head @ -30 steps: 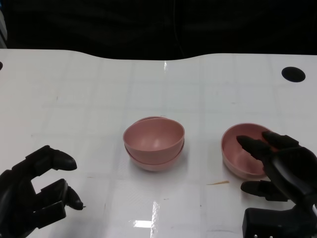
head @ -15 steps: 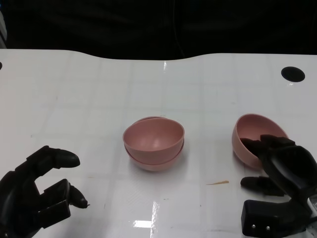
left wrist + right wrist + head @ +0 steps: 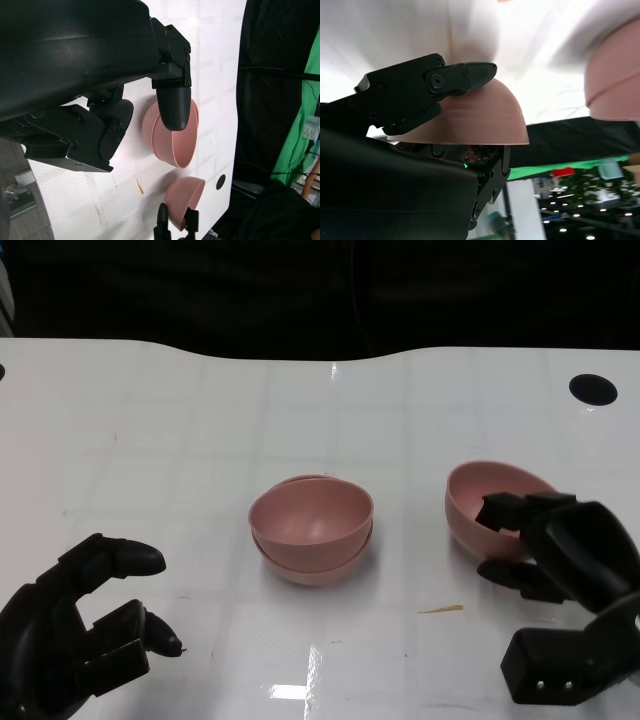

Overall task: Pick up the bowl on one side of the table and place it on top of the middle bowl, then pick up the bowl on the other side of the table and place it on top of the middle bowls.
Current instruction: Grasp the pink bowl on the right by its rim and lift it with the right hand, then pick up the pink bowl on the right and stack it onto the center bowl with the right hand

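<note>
At the right side of the worktop (image 3: 150, 410), the right hand (image 3: 570, 560) grips the pink side bowl (image 3: 490, 510): its fingers (image 3: 505, 510) hook over the near rim into the hollow while the thumb presses the outer wall from below. The right wrist view shows the same clasp from behind, a fingertip lying on the bowl's rounded outside. The bowl is tilted, its mouth turned up and away from the robot; whether its base touches the surface cannot be told. Just in front of it lies a small tan scrap (image 3: 440, 609).

Well apart to its left, at the middle of the worktop, stands the stack of two pink bowls (image 3: 311, 528) — the upper one nested in the lower and leaning slightly. Nothing lies between the held bowl and the stack. A black round hole (image 3: 592, 389) sits near the far right edge, and beyond the curved far edge all is dark.

The left hand (image 3: 75, 630) hovers at the near left corner, well apart from the stack — fingers (image 3: 125, 558) apart and loosely curved, holding nothing.
</note>
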Robot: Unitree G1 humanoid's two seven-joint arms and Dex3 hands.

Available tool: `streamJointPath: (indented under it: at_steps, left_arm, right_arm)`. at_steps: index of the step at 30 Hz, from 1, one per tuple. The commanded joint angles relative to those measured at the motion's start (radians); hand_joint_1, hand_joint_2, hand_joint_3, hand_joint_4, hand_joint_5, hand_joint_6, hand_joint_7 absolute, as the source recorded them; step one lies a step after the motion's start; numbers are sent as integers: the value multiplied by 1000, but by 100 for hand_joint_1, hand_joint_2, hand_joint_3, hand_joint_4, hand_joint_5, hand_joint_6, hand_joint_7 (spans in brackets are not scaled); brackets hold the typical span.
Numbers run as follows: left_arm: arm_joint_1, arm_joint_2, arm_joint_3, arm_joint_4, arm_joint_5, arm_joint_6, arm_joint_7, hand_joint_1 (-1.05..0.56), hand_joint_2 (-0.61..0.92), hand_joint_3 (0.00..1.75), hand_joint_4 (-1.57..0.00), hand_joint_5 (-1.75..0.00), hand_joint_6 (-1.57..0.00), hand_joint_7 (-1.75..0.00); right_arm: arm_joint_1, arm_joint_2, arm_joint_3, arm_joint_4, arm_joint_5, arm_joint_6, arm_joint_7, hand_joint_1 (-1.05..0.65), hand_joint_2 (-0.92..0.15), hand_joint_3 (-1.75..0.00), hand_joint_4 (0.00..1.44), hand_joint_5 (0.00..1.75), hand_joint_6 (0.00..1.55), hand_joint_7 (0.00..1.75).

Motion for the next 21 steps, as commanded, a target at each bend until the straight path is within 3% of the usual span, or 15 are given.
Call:
streamJointPath:
  at_steps: [1, 5, 9, 12, 16, 21]
  left_arm:
    - [-12, 2, 1, -6, 10, 5, 13, 28, 92, 138, -55, -175, -25, -175]
    - [-15, 0, -1, -5, 14, 10, 21, 29, 92, 138, -55, -175, -25, -175]
    - [-18, -2, 0, -8, 18, 18, 30, 29, 92, 136, -55, -175, -25, -175]
    - [-22, 4, 1, -2, 17, 14, 18, 30, 92, 136, -54, -175, -24, -175]
    - [-22, 6, 0, 1, 19, 9, 12, 30, 92, 136, -53, -175, -24, -175]
    - [-25, 3, 1, 0, 16, 15, 15, 31, 92, 137, -53, -175, -23, -175]
  right_arm:
    - [-34, -80, -23, -159, 71, 26, 233, -25, -90, -37, 82, 175, 58, 175]
    - [-54, -132, -56, -333, 150, 75, 485, -24, -92, -34, 76, 175, 64, 160]
    - [-50, -138, -82, -419, 183, 120, 584, -26, -92, -28, 79, 175, 60, 172]
    - [-116, -122, -97, -500, 233, 160, 692, -28, -92, -27, 81, 175, 60, 174]
    - [-127, -115, -103, -526, 244, 178, 730, -29, -92, -28, 82, 175, 60, 175]
    - [-229, -33, -44, -483, 222, 142, 753, -28, -92, -31, 83, 175, 61, 175]
